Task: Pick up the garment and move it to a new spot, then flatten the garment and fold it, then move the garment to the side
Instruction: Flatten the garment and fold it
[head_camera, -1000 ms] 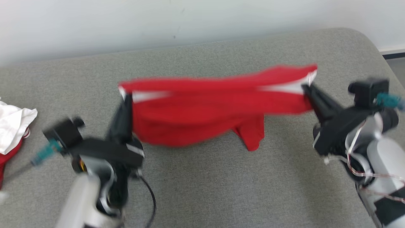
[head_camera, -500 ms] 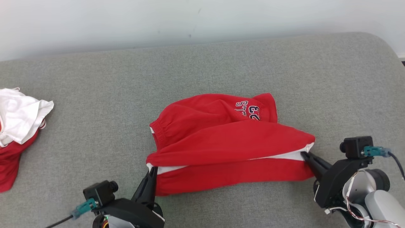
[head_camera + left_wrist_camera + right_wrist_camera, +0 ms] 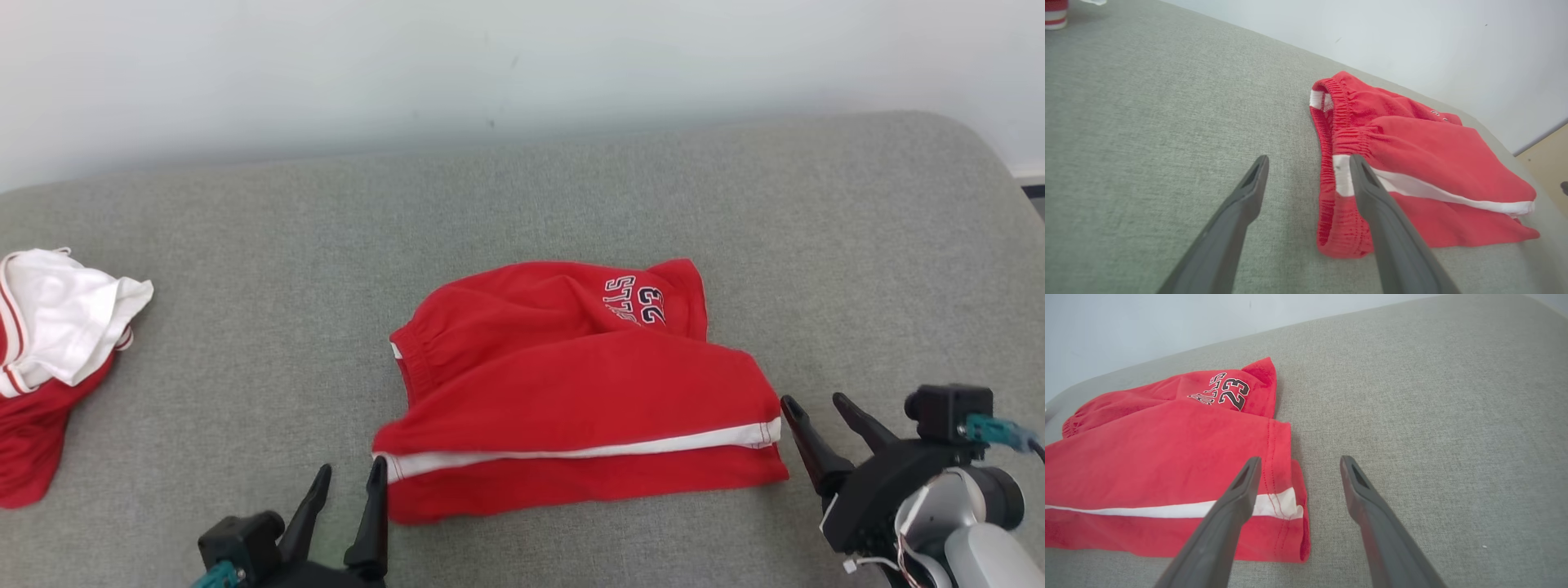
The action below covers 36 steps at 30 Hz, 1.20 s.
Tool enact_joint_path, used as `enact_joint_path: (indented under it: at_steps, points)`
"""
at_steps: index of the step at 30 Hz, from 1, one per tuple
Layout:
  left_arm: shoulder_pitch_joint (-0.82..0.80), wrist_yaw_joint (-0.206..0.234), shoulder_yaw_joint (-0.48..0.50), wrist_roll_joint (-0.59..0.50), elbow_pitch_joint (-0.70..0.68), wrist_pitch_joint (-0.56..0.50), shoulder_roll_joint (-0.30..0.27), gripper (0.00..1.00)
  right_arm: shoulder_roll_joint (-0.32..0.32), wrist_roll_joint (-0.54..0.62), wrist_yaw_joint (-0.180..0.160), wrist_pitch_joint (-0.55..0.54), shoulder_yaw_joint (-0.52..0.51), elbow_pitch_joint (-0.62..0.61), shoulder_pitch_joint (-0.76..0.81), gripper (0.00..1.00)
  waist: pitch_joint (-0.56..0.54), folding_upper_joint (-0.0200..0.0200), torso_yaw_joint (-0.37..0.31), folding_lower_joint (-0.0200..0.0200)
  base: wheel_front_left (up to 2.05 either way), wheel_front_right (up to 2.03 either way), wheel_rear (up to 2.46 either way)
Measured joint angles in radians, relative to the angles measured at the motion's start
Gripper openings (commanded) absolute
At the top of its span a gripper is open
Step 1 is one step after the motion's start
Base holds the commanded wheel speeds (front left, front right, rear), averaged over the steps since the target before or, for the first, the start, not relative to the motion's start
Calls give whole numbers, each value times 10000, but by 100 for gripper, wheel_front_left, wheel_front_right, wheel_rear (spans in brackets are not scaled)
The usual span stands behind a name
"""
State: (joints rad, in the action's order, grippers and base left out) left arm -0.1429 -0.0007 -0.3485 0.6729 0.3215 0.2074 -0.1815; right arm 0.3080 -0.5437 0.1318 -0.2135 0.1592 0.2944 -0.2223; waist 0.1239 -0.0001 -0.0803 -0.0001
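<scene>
A wide grey cushion point(image 3: 245, 245) runs across the head view, with a pale wall point(image 3: 490, 57) behind it. Red shorts point(image 3: 571, 392) lie near the middle of the cushion, towards its front. They are doubled over, the near half on top of the far half. A small heap of white and red clothes point(image 3: 57, 327) sits well apart at the left edge.

The fold looks already laid and neither gripper holds cloth, so this is probably the pause between folding and what follows. Next would be either a second fold or moving the shorts aside. Both need a fresh grip on the edges, pinching both layers together so the fold does not open.

The left gripper point(image 3: 353, 465) is low at the shorts' left end, jaws apart, pointing away from the robot. Its inner finger is just beside the waistband point(image 3: 1337, 118); whether they touch cannot be told. The right gripper point(image 3: 812, 400) is just beside the hem at the right end, jaws also apart and angled slightly inward.

A white stripe point(image 3: 588, 451) runs along the top layer near the front. A "23" print point(image 3: 645, 302) shows on the far layer.
</scene>
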Motion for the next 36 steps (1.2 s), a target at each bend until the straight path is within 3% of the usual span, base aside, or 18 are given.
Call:
enact_joint_path:
  at_steps: [6,11,17,26,36]
  points:
    - [370,387,-90,-842,-138,376,-259,100,-104,385,0,731,-293,-485,672,100,-284,0,57,0,0,0,0]
    - [823,851,61,-1827,-506,522,-341,100,-343,917,0,2000,-435,-1028,1443,100,-567,-1,129,0,0,0,0]
    - [1752,1137,1221,-2871,-1714,548,67,100,-736,1595,0,3812,-619,-1327,2481,100,-875,0,227,-1,0,0,0]
    - [2711,489,2589,-4307,-2318,550,412,100,-1290,2150,0,4531,-593,-1317,3291,100,-1231,0,235,0,0,0,0]
    - [3475,-364,3685,-5068,-2426,550,945,100,-1338,2140,0,4592,-466,-1053,3485,100,-1550,1,109,0,0,0,0]
